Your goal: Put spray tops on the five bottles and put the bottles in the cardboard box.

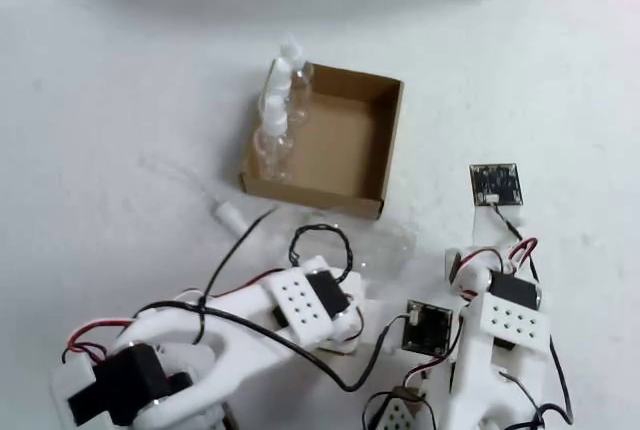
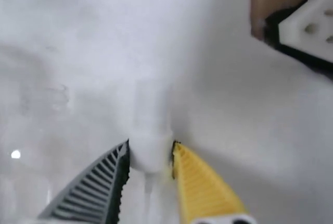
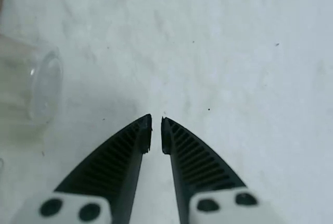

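Closest to the lens, the left jaws, one grey and one yellow, pinch a white spray top (image 2: 150, 130) around its collar. It is too blurred to tell which end carries the tube. The right jaws are pressed almost together with nothing between them, low over the bench (image 3: 234, 52). A clear bottle (image 3: 34, 86) lies on its side just beside them, and I cannot tell whether the round end facing them is the mouth or the base. In the high view, three capped bottles (image 1: 277, 135) stand along one wall of the cardboard box (image 1: 310, 190). A small white piece (image 1: 230, 215), probably another top, lies loose on the bench near the box.

The step in hand looks like mating the held top with the lying bottle. To do it well, the right jaws should spread and take the bottle around its body, leaving the neck free and steady. The tube end must lead, lined up with the neck before any push. A skewed approach would likely bend the tube or roll the bottle away.
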Motion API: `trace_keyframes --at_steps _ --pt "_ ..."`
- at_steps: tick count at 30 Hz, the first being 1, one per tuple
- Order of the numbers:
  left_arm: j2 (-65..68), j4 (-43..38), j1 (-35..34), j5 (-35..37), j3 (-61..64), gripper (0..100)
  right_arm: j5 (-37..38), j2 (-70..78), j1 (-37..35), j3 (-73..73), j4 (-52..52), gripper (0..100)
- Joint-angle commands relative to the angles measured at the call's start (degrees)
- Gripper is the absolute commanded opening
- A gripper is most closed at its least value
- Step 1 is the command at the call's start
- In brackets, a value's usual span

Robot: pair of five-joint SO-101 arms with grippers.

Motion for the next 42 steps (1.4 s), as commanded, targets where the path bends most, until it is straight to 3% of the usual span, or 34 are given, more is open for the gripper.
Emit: trace_keyframes --at_steps 1,10,18,28,32,42 --pt "-1.5 4.0 0.8 3.1 1.5 2 0.0 -1.2 0.7 -0.6 -1.0 1.5" --pt "-3.3 -2.6 -5.4 14.6 1.1 2 0.1 -1.1 0.7 -0.6 -1.0 1.5" --pt "-15.3 -7.3 -7.2 27.6 1.5 2 0.1 -1.1 0.7 -0.5 -1.0 1.5" --pt "-25.6 -4.7 -8.4 28.5 5.6 2 0.1 -1.1 0.7 -0.5 -1.0 1.5" --pt "-29.9 -5.0 -13.8 28.5 8.4 2 0.1 -1.1 0.7 -0.5 -1.0 1.5" --pt "-43.8 0.7 -34.9 28.5 10.4 2 0.1 -1.1 0.5 -0.4 -1.0 1.5"
